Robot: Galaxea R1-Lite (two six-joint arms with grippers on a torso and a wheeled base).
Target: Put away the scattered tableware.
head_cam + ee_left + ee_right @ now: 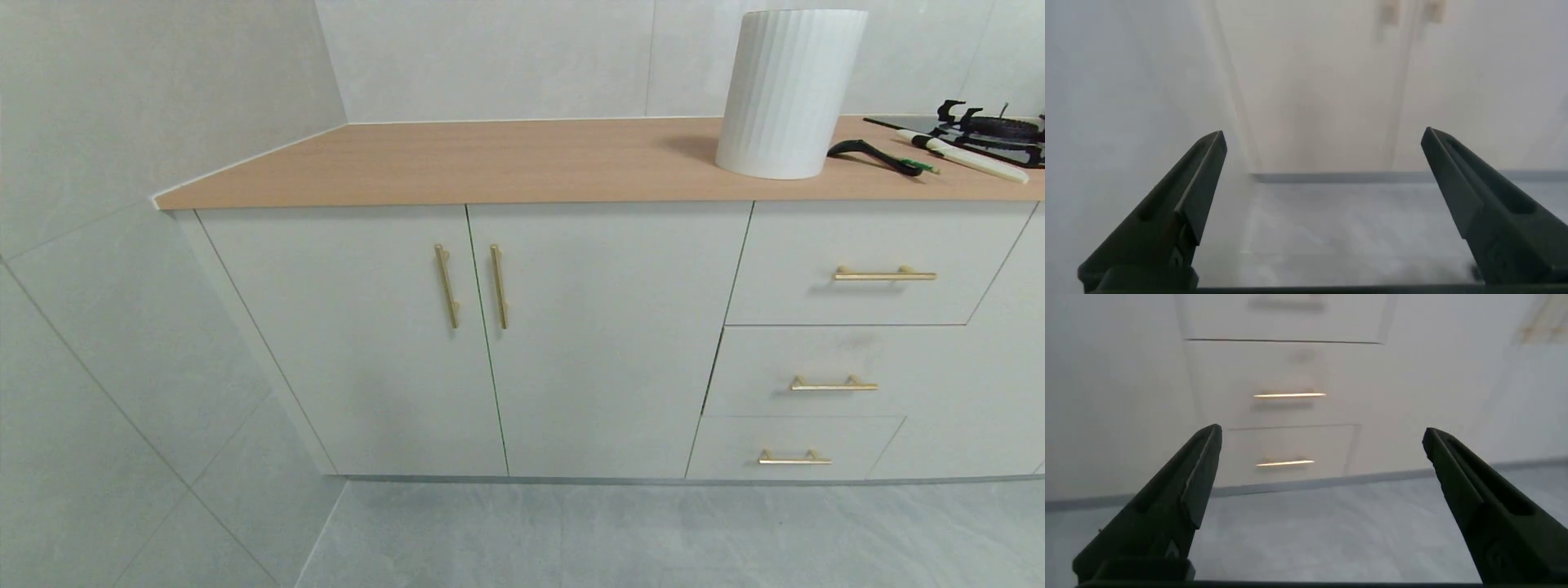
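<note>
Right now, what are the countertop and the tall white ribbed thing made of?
The countertop looks like wood or wood-look laminate, matt, with fine grain streaks. The white ribbed container is maybe ceramic or plastic, matt, with vertical grooves; the look leaves it open.

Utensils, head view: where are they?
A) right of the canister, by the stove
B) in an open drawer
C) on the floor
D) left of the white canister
A: the black utensil and white utensil lie on the counter to the right of the canister, next to the stove.
</note>
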